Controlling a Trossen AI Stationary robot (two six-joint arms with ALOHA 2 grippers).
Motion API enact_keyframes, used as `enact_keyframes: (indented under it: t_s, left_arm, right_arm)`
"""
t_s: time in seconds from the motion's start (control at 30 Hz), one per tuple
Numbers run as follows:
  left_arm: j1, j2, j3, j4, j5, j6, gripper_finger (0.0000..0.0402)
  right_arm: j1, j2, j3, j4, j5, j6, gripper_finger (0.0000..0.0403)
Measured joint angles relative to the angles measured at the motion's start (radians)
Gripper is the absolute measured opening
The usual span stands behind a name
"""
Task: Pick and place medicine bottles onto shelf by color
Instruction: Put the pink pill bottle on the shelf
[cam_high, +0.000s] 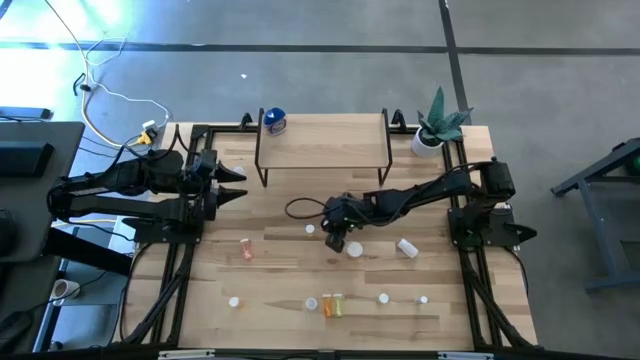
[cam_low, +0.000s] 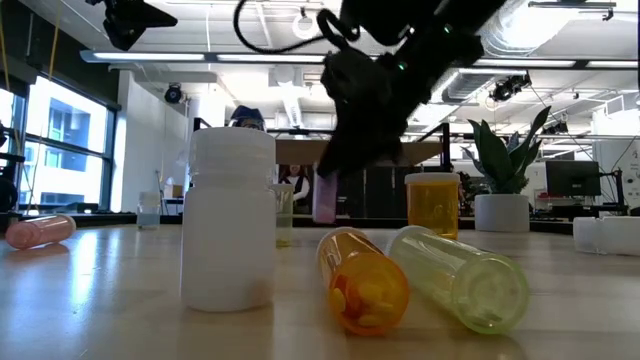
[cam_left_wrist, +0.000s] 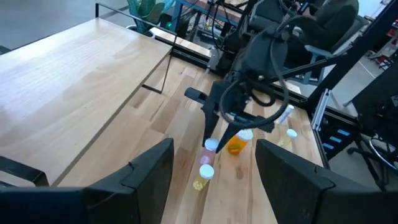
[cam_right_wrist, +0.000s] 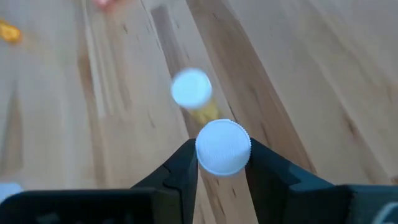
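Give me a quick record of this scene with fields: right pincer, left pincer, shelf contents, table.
right pincer: shut on a small pink white-capped bottle, lifted above the wooden table
left pincer: open, empty, waiting beside the low light-wood shelf
shelf contents: one blue-topped bottle at its left end
table: small bottles scattered, among them an orange one lying down

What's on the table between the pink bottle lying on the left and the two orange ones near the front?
Seen from above, only bare wood lies between the pink bottle and the orange bottles; a small white bottle stands off to one side.
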Motion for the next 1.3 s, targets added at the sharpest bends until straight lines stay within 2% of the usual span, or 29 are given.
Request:
enact_keyframes:
  t_s: [0.23,0.47,0.73,0.93,1.1,1.3]
  left_arm:
    - [0.000,0.001,0.000,0.000,-0.046,0.034,0.0216]
    - [0.000,0.008,0.000,0.000,-0.110,0.034,0.0216]
    - [0.000,0.047,0.000,0.000,-0.144,0.070,0.0216]
    - [0.000,0.077,0.000,0.000,-0.206,0.070,0.0216]
    - [0.000,0.090,0.000,0.036,-0.213,0.089,0.0216]
    - [0.000,0.092,0.000,0.100,-0.219,0.113,0.0216]
  right_arm:
    - [-0.036,0.000,0.121,-0.049,0.017,-0.008,0.0101]
    - [-0.102,0.000,0.306,-0.246,0.015,-0.049,0.0101]
    - [-0.238,0.000,0.504,-0.393,-0.059,-0.147,0.0101]
    - [-0.344,0.000,0.633,-0.510,-0.065,-0.227,0.0101]
    - [-0.439,0.000,0.698,-0.536,-0.065,-0.273,0.0101]
    - [-0.551,0.000,0.706,-0.540,-0.065,-0.291,0.0101]
